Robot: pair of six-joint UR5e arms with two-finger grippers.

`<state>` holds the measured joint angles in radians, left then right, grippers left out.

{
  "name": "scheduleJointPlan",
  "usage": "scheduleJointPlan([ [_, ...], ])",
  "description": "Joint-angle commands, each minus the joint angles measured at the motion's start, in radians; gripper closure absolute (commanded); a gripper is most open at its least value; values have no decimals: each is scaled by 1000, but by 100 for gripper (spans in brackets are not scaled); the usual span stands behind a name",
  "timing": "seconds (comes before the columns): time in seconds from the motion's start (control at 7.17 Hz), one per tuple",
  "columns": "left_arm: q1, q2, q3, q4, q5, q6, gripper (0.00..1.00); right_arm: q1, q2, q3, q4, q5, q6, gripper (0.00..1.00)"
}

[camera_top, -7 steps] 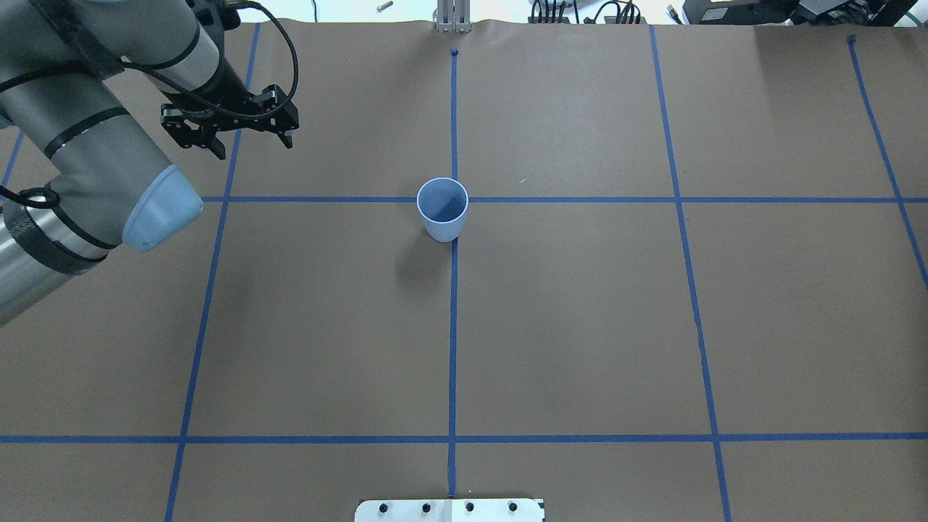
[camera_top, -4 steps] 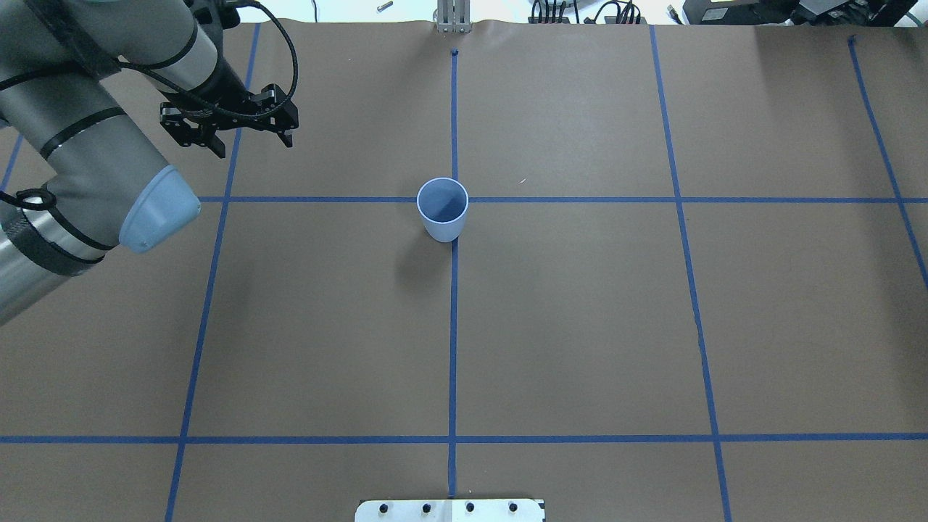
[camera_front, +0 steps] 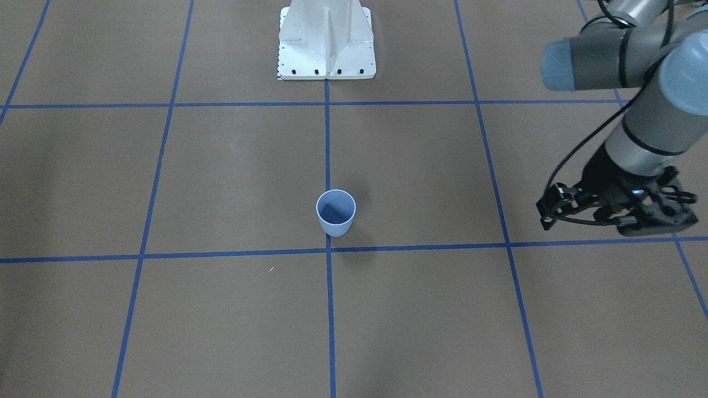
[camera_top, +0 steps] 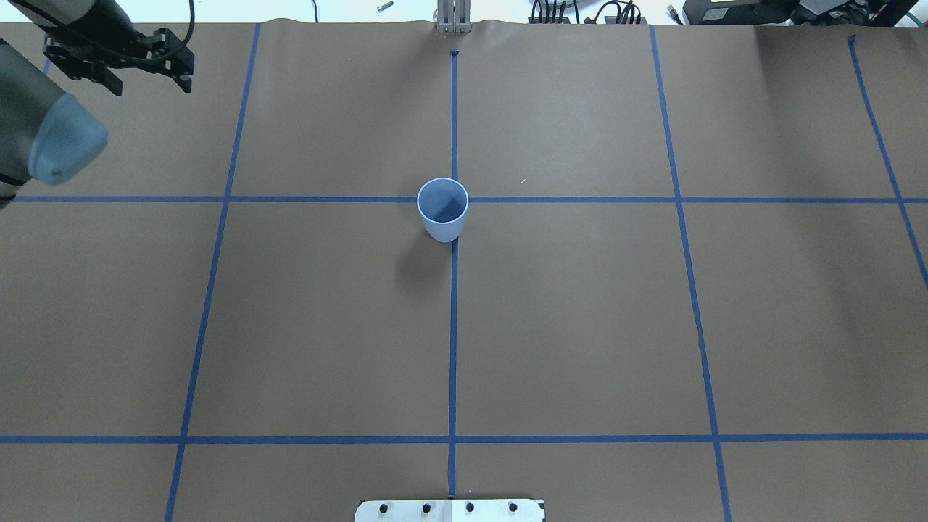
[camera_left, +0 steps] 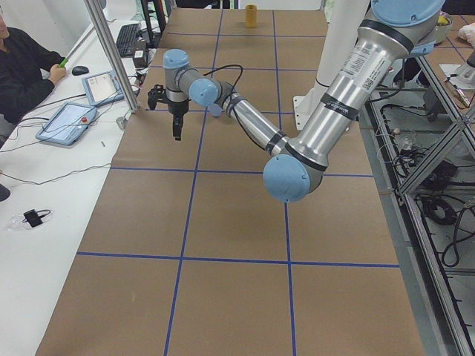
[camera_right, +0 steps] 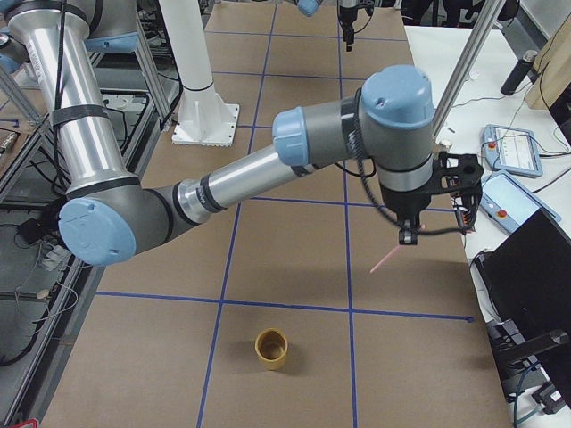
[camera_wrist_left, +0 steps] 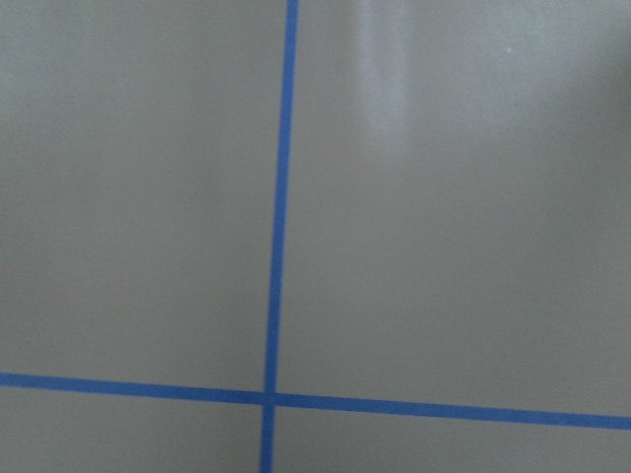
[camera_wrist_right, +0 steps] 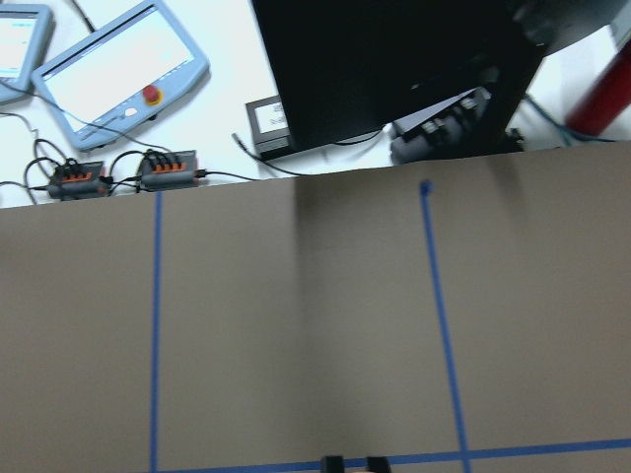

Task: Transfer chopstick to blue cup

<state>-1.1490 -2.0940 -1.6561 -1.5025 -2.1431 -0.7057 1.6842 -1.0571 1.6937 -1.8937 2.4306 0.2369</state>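
The blue cup [camera_top: 442, 209] stands upright and empty at the table's middle; it also shows in the front-facing view [camera_front: 336, 213]. My left gripper [camera_top: 150, 85] is open and empty, far left of the cup near the table's far edge; it also shows in the front-facing view [camera_front: 594, 224] and the exterior left view [camera_left: 177, 130]. My right gripper [camera_right: 408, 239] shows in the exterior right view, shut on a pale pink chopstick [camera_right: 388, 260] that slants down from its tips. The right wrist view shows only its fingertips [camera_wrist_right: 334, 462], close together.
A yellow cup [camera_right: 272, 349] stands near the table's right end, also seen in the exterior left view [camera_left: 251, 15]. The white robot base [camera_front: 326, 44] is at the near edge. Teach pendants [camera_right: 513, 169] and a monitor [camera_right: 526, 285] lie beyond the far edge.
My left arm has swung left and toward the far edge, away from the blue cup, with its gripper still open. The cup has not moved.
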Motion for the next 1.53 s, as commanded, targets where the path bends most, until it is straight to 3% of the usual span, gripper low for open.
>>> scheduleJointPlan([
  [0.0,-131,81,48,-2,-7,215,2,-150,104,20,-4,65,155,100],
  [0.28,-217,220,48,-86,-24,482,2,-327,260,20,5,7,329,100],
  [0.56,-305,247,116,-108,-146,725,2,-510,344,32,10,-103,470,100],
  [0.84,-307,253,119,-108,-153,724,2,-660,400,20,31,-171,560,100],
  [1.12,-305,255,137,-108,-153,724,2,-809,408,-5,181,-295,730,100],
  [1.39,-305,256,148,-110,-153,726,2,-874,423,-22,183,-378,733,100],
])
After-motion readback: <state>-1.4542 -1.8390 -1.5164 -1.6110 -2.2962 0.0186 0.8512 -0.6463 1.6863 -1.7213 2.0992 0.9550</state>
